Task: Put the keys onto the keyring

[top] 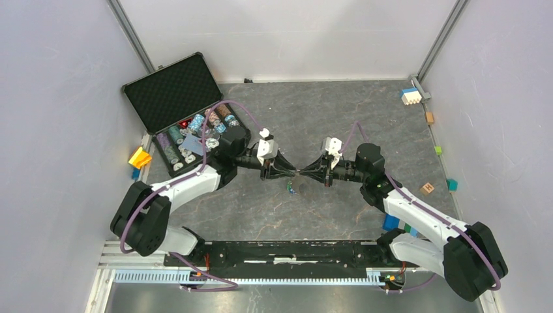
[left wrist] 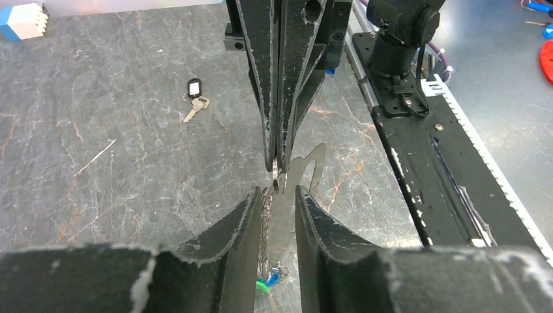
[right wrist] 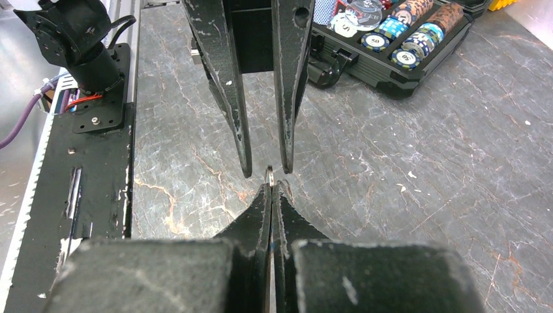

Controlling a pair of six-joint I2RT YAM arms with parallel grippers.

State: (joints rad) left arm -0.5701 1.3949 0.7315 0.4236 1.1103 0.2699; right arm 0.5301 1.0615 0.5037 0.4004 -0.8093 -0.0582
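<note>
1. An open black case sits at the far left corner of the table, its foam-lined lid propped back. Its tray holds rows of poker chips standing on edge, with a few lying flat.
2. The keyring hangs in the air at mid-table, between the two gripper tips. Its chain stretch runs down between the left fingers.
3. Two keys, one with a blue tag and one with a green, dangle at the bottom of the keyring.
4. The third key, with a black tag, lies flat on the table by itself, well apart from the grippers.
5. The right gripper has its jaws pressed together on the top of the keyring.
6. The left gripper faces it tip to tip. Its jaws stand narrowly apart around the keyring, with a gap showing on each side.
7. Loose toy blocks sit along the right edge and in the far right corner, with a yellow one off the left edge by the case.
8. The middle and far stretch of the table is bare stone pattern. A black rail lines the near edge between the arm bases.
</note>
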